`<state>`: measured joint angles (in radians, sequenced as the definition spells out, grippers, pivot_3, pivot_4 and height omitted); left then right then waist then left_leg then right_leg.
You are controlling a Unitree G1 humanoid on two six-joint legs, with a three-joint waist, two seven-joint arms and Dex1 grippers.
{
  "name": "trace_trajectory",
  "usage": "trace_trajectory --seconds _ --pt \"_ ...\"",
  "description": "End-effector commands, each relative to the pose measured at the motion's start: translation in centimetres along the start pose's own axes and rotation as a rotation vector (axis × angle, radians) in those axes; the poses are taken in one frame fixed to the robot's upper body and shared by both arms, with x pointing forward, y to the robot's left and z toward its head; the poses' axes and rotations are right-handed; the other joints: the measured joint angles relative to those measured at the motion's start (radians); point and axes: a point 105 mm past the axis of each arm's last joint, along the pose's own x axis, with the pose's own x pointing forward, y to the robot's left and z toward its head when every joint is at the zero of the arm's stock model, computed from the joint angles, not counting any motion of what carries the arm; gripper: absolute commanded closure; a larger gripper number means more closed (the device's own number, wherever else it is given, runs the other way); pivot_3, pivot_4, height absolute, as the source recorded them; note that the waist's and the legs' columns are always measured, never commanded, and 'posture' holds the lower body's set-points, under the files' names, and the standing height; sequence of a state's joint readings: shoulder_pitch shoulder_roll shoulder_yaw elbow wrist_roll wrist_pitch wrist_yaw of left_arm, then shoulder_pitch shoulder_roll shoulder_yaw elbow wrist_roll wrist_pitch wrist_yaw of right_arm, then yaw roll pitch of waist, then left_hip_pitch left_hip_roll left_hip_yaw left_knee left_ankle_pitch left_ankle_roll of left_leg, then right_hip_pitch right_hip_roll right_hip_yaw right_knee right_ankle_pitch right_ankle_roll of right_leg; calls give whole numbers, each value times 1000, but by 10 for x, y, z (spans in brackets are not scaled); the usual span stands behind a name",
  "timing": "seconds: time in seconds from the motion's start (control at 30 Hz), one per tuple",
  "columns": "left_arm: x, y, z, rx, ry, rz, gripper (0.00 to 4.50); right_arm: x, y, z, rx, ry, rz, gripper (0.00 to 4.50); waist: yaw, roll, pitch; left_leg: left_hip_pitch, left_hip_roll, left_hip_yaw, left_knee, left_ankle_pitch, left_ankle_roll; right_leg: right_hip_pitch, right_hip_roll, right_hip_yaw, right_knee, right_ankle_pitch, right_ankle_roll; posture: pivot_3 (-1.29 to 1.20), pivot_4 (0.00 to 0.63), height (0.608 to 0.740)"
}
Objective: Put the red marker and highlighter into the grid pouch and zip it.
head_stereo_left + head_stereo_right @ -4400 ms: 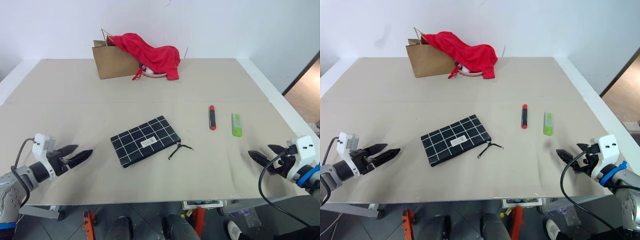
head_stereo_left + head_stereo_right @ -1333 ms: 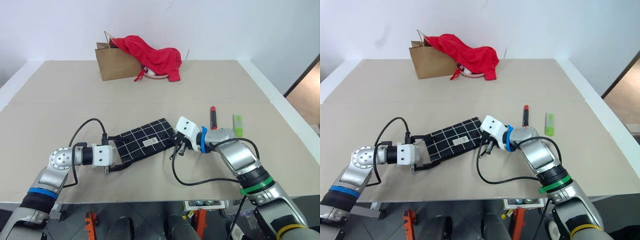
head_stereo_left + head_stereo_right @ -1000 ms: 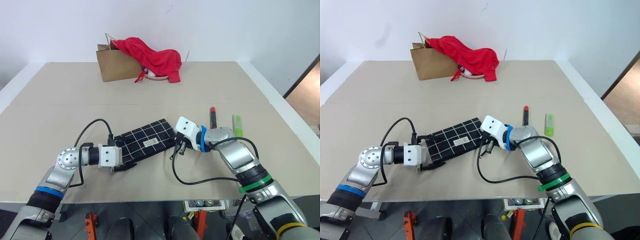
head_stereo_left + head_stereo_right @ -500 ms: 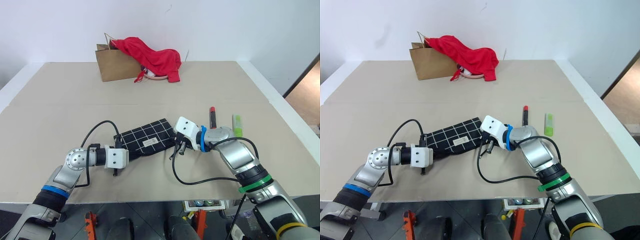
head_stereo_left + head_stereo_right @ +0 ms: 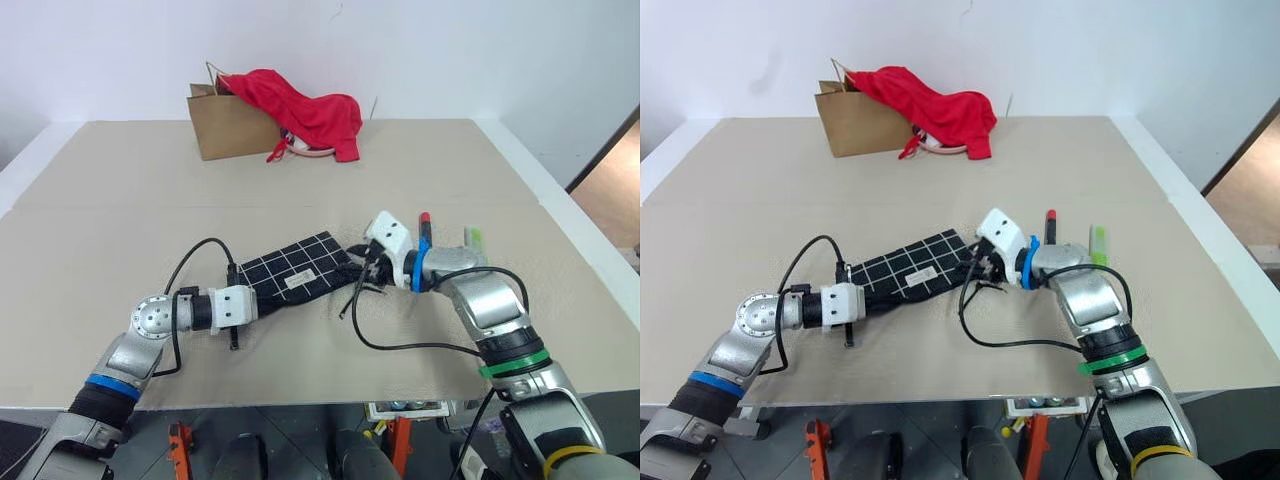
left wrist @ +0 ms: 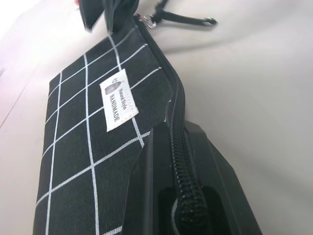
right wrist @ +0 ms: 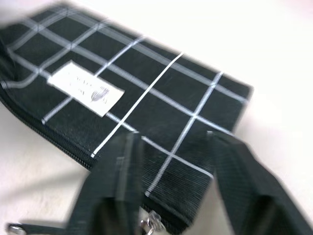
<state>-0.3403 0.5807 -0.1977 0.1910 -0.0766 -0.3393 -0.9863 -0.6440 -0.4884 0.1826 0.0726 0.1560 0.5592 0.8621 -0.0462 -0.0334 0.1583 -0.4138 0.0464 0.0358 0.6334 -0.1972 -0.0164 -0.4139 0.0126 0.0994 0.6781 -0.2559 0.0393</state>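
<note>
A brown paper bag is standing at the far side of my beige table, with red cloth draping out of it onto the tabletop.

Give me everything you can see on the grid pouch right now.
The grid pouch is a flat black fabric rectangle with white grid lines and a small white label reading HANDMADE. It lies askew on the table. Its black zipper looks closed along the near edge, the pull cord trailing beyond the right corner. The left pincer is shut on the zipper edge at the left end; the right pincer hangs open over the right corner.
</note>
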Motion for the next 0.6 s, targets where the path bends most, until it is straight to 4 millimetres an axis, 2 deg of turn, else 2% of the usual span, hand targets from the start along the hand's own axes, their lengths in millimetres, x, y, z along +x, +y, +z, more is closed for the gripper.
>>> trace_trajectory --seconds 0.03,0.07,0.2,0.33,0.6 --pt "-9 27 17 -91 -73 157 4500 -35 -16 44 25 -186 -36 1638 0 0 0 -3 0 -1 0 0 0 -3 0 -1 0 0 0 0 150 740" --pt "-10 30 20 -120 -88 184 4500 -42 -21 45 24 -188 -57 1638 0 0 0 -9 0 -2 1 0 0 -8 0 -1 1 0 0 0 150 740" --pt "-10 41 27 -194 -129 253 4500 -52 -30 40 27 -158 -110 1638 0 0 0 -11 -1 -4 1 -1 1 -9 0 -2 1 1 -1 0 150 740" --pt "-8 46 32 -238 -159 286 4500 -42 -32 23 73 -82 -167 1638 -2 0 0 -11 -1 -4 1 -1 1 -9 1 -2 1 0 0 0 150 740" --pt "-9 47 32 -268 -170 317 4500 -29 -15 21 174 -98 -150 1638 -2 0 0 -11 0 -5 1 -1 1 -9 2 -2 1 1 -1 0 150 740"
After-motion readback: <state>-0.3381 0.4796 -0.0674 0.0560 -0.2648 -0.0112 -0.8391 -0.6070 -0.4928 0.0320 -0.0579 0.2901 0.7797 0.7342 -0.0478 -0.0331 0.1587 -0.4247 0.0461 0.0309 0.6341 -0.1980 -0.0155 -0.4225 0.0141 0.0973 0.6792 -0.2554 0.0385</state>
